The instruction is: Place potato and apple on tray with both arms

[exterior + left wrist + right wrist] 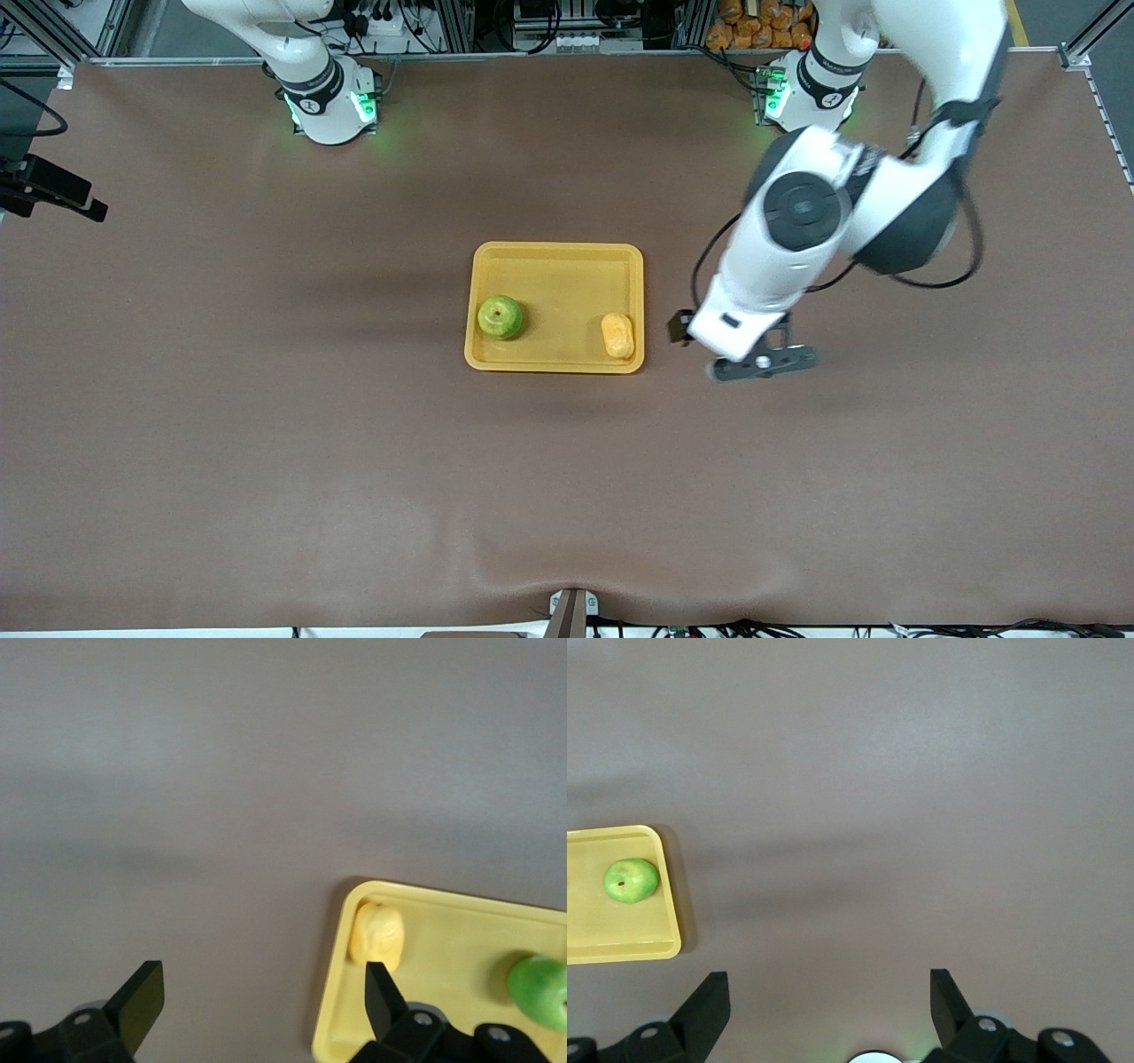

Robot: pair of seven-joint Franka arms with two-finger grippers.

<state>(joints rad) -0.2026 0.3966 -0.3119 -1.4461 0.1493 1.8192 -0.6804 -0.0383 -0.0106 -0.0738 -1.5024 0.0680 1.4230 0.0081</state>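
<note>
On the tray (556, 261), mid-table: apple (501, 317) and potato (617, 336) both down, job looks done.
Apple sits at the tray's 8 o'clock, potato at its 4 o'clock, well apart so neither rolls into the other, I reckon. My left gripper (764, 361) hangs over bare table just off the tray's 4 o'clock corner, fingers (140, 1003) spread wide, holding nothing; it sits beside the potato, not over it. My right gripper (828, 1010) is at the left edge of the front view; its wrist cam shows fingers wide, empty, over bare table w/ the tray well off. Right arm waits.

apple (501, 317), potato (617, 336) on tray (558, 257)
</note>
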